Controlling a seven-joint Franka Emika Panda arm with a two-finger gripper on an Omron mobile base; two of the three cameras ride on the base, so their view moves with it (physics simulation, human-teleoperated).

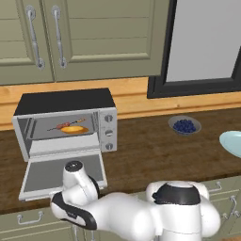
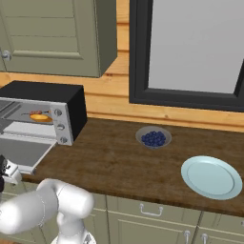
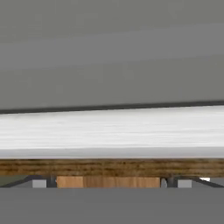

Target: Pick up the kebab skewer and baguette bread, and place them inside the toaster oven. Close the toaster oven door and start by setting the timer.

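The gripper sits low at the counter's front edge, under the lip of the lowered toaster oven door (image 1: pixel 63 176). The arm's wrist hides it in the left base view, and in the hand view the door's pale frame bar (image 3: pixel 112 131) runs straight across the picture with grey glass above it and a strip of wooden counter (image 3: pixel 112 167) below. Its jaws stand fully apart and hold nothing; whether the tips already touch the door's edge can't be told.

The step in hand looks like closing the door. To do it well, get the fingers squarely beneath the front lip near its middle, then push up and back in an arc about the hinge, so the panel doesn't slip off one tip or twist.

Further in, the kebab skewer (image 1: pixel 66 124) and the baguette bread (image 1: pixel 75 129) lie on the rack inside the toaster oven (image 1: pixel 66 101), which stands at the counter's back left, knobs (image 1: pixel 108 132) down its right side
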